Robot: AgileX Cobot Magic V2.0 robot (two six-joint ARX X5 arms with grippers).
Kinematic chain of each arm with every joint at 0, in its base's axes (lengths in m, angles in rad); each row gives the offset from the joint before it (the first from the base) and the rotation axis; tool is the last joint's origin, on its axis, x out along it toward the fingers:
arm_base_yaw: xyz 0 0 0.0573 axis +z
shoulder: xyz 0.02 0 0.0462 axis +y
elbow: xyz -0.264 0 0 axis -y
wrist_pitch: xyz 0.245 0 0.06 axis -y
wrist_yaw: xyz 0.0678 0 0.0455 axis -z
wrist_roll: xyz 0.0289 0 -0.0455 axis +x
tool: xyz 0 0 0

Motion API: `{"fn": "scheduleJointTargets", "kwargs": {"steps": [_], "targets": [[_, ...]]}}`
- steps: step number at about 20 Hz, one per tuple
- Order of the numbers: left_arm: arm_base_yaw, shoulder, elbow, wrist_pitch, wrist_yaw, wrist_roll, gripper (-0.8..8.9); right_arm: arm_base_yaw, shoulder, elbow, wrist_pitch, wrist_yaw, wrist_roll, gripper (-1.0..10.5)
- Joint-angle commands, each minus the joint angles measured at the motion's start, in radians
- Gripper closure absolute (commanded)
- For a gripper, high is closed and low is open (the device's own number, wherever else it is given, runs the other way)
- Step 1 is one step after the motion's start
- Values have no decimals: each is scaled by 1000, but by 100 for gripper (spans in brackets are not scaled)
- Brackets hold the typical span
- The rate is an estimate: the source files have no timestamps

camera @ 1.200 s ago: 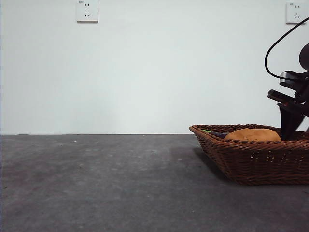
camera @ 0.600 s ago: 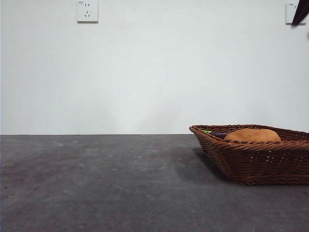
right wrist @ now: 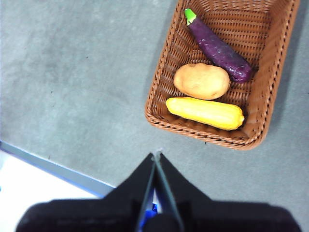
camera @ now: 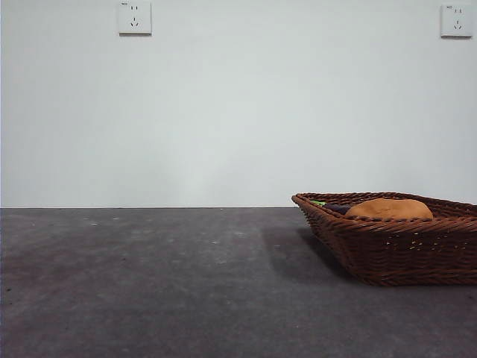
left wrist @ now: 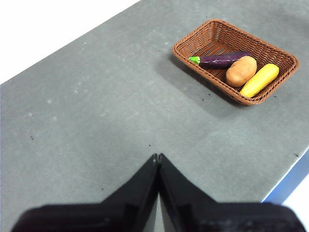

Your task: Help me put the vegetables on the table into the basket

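A brown wicker basket (right wrist: 219, 72) sits near one corner of a dark grey table (left wrist: 106, 111). Inside it lie three vegetables side by side: a purple eggplant (right wrist: 217, 48), a potato (right wrist: 202, 81) in the middle, and a yellow squash (right wrist: 205, 112) along the basket's short wall. No vegetable lies on the table outside it, so the task looks finished. The left gripper (left wrist: 157, 158) and the right gripper (right wrist: 156, 155) hang above the table, both clenched and holding nothing. Little seems likely to go wrong; a lowering arm could nudge the basket toward the table's edge.
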Motion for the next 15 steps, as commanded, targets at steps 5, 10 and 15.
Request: {"fn": "scheduleJointTargets", "kwargs": {"steps": [5, 10, 15], "targets": [[3, 5, -5, 4, -3, -10, 818, 2, 6, -4, -21, 7, 20, 946], [3, 47, -5, 4, -3, -10, 817, 2, 31, -4, -21, 40, 18, 946], [3, 103, -5, 4, -3, -14, 817, 2, 68, -4, -21, 98, 18, 946]]}}
